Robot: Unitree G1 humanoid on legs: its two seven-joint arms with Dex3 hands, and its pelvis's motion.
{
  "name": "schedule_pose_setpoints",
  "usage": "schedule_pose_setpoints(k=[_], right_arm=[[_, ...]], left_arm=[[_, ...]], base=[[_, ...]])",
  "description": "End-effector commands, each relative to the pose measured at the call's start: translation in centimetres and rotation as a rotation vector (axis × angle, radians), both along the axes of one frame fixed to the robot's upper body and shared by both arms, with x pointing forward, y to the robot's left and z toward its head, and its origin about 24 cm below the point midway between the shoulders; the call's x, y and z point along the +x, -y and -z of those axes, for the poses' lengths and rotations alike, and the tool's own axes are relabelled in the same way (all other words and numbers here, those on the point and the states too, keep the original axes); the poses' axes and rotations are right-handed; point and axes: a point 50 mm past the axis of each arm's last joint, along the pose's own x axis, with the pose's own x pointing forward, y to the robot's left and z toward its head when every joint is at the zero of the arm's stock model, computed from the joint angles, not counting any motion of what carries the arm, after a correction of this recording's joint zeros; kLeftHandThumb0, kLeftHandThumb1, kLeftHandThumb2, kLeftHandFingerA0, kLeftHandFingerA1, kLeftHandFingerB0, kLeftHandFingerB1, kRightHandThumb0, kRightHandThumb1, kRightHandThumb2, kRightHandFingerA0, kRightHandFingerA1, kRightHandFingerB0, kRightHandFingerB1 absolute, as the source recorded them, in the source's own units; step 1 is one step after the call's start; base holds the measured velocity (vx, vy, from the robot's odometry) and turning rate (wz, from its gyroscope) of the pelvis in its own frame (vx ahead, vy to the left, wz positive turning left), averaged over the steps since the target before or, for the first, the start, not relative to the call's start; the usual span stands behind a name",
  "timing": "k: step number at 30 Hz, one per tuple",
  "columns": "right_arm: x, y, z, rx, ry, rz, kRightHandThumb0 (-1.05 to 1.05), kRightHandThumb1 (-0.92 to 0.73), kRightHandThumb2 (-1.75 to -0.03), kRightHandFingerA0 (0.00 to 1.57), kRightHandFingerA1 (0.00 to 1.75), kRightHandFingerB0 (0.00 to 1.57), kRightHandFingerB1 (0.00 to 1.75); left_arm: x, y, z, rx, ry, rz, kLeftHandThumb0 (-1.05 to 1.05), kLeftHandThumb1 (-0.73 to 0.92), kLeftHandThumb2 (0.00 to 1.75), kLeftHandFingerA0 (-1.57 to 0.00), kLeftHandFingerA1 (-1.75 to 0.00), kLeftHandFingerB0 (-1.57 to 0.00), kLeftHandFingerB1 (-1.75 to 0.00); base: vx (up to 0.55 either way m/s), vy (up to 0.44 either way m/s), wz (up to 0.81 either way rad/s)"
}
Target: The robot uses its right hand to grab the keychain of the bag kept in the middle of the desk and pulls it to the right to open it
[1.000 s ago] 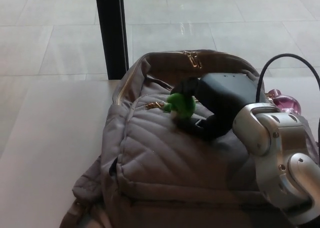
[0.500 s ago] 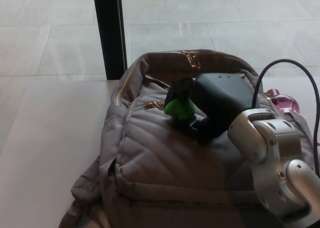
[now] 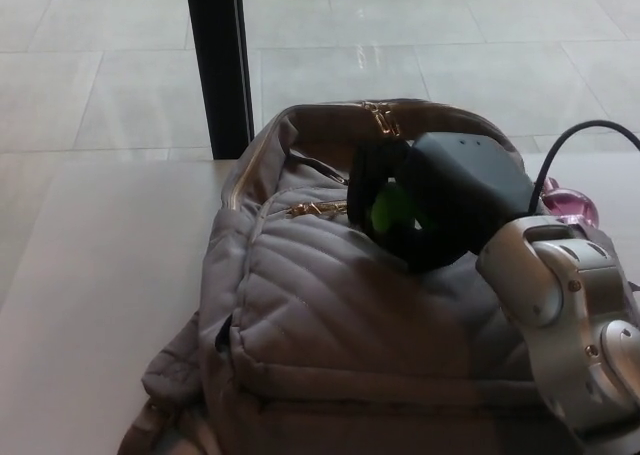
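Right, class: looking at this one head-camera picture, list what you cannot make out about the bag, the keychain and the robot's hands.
- green keychain: mostly hidden in the head view by the right hand closed around it; its shape is unclear.
- backpack: its bottom is cut off by the lower edge; its right side is covered by the silver forearm.
- pink object: partly hidden behind the arm.
- left hand: out of view.

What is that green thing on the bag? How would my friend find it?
Look at the big grey quilted backpack lying on the desk. Near its top, the robot's black right hand is wrapped around a little keychain. It is bright green, the only green thing there, unlike the gold zipper pulls beside it.
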Motion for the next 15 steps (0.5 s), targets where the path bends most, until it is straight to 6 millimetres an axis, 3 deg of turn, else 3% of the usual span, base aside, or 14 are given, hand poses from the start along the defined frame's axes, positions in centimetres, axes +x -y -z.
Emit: schedule_pose_setpoints(k=[1,2,4,5,6,7,8,9,10,11,12,13,14,15], right_arm=[[-0.01,0.68,0.02,0.037,0.033,-0.024,-0.23,-0.55,-1.12,0.88,1.75,0.74,1.59],[-0.01,0.65,-0.01,0.046,0.043,-0.036,-0.21,-0.53,-1.16,0.88,1.75,0.74,1.60],[0.00,0.65,-0.01,0.050,0.048,-0.042,-0.21,-0.53,-1.16,0.88,1.75,0.74,1.60],[0.03,0.67,-0.03,0.054,0.052,-0.051,-0.23,-0.53,-1.16,0.87,1.75,0.73,1.63],[0.02,0.62,0.01,0.066,0.060,-0.067,-0.22,-0.51,-1.18,0.88,1.75,0.74,1.63],[-0.04,0.64,0.04,0.062,0.069,-0.073,-0.22,-0.51,-1.18,0.88,1.75,0.74,1.63],[-0.09,0.62,0.07,0.061,0.071,-0.078,-0.23,-0.51,-1.17,0.87,1.75,0.73,1.64],[-0.16,0.58,0.12,0.060,0.077,-0.086,-0.22,-0.50,-1.17,0.88,1.75,0.70,1.67],[-0.23,0.54,0.15,0.058,0.082,-0.095,-0.21,-0.50,-1.14,0.89,1.75,0.68,1.69],[-0.27,0.52,0.17,0.059,0.093,-0.107,-0.18,-0.45,-1.19,0.91,1.75,0.69,1.70],[-0.31,0.55,0.28,0.050,0.127,-0.127,-0.26,-0.44,-1.20,1.24,1.45,1.03,1.32],[-0.30,0.62,0.44,0.032,0.159,-0.140,-0.26,-0.44,-1.20,1.24,1.45,1.03,1.32],[-0.25,0.68,0.44,0.027,0.159,-0.143,-0.20,-0.44,-1.23,0.96,1.75,0.72,1.70],[-0.16,0.87,0.43,0.006,0.165,-0.147,-0.28,-0.47,-1.17,1.23,1.43,1.03,1.31]], left_arm=[[0.10,-0.24,-0.24,0.000,0.036,-0.025,-0.84,0.81,1.65,-1.36,-1.56,-1.09,-1.35],[0.07,-0.25,-0.25,0.007,0.030,-0.013,-0.78,0.78,1.61,-1.39,-1.55,-1.00,-1.27],[0.05,-0.25,-0.25,0.010,0.028,-0.008,-0.78,0.78,1.61,-1.39,-1.55,-1.00,-1.27],[0.02,-0.18,-0.18,-0.002,0.042,-0.020,-0.67,0.66,1.49,-1.37,-1.48,-0.93,-1.20],[-0.01,-0.18,-0.16,0.000,0.041,-0.025,-1.05,0.86,1.55,-0.91,-1.29,-0.80,-1.18],[0.03,-0.16,-0.15,0.003,0.041,-0.025,-1.05,0.87,1.58,-0.89,-1.28,-0.83,-1.20],[0.04,-0.16,-0.16,0.004,0.041,-0.023,-1.05,0.92,1.32,-0.94,-1.36,-0.88,-1.26],[0.03,-0.16,-0.17,0.011,0.036,-0.010,-1.05,0.92,1.32,-0.93,-1.36,-0.89,-1.24],[0.07,-0.17,-0.19,0.012,0.033,-0.006,-1.05,0.89,1.57,-0.85,-1.27,-0.83,-1.18],[0.08,-0.17,-0.20,0.010,0.036,-0.010,-1.05,0.92,1.32,-0.82,-1.46,-0.80,-1.32],[0.06,-0.18,-0.21,0.008,0.043,-0.014,-1.05,0.88,1.58,-0.96,-1.33,-0.80,-1.18],[0.06,-0.18,-0.23,0.010,0.045,-0.012,-1.05,0.88,1.58,-0.96,-1.33,-0.80,-1.18],[0.09,-0.19,-0.23,0.013,0.043,-0.014,-1.05,0.87,1.58,-0.96,-1.33,-0.82,-1.20],[0.13,-0.21,-0.25,0.016,0.042,-0.017,-1.05,0.90,1.61,-0.95,-1.33,-0.85,-1.21]], base=[[0.00,0.000,0.00],[0.00,0.000,0.00],[0.00,0.000,0.00],[0.00,0.000,0.00],[0.00,0.000,0.00],[0.00,0.000,0.00],[0.00,0.000,0.00],[0.00,0.000,0.00],[0.00,0.000,0.00],[0.00,0.000,0.00],[0.00,0.000,0.00],[0.00,0.000,0.00],[0.00,0.000,0.00],[0.00,0.000,0.00]])
